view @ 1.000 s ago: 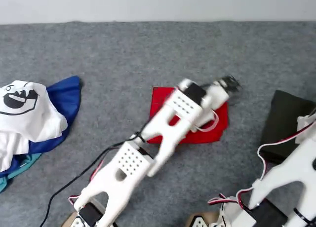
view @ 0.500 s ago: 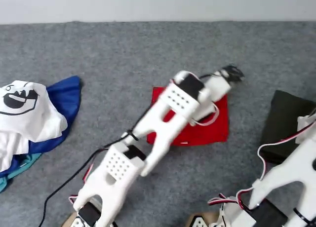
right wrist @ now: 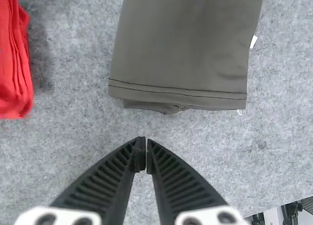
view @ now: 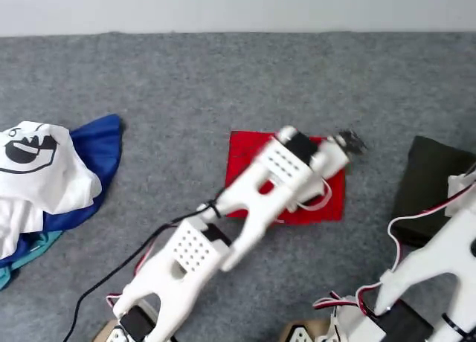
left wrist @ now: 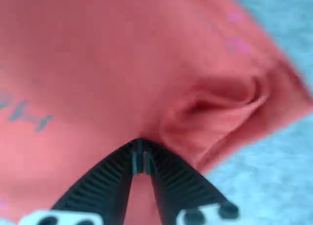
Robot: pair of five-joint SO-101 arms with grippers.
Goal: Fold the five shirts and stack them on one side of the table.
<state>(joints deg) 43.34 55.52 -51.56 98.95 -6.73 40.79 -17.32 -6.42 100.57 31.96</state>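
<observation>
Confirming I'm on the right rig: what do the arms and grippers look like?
The left arm and right arm are white with black motors; the left has grids of holes and a black cable, the right looped red-and-white wires. The left gripper and right gripper have black, ribbed, tapering fingers.

Centre: folded shirt [view: 251, 153] flat on the desk [view: 186, 82], left claw [view: 349, 141] over its near part.
Right: second folded shirt [view: 428, 180], apart.
Left: shirt heap [view: 52, 180].
</observation>
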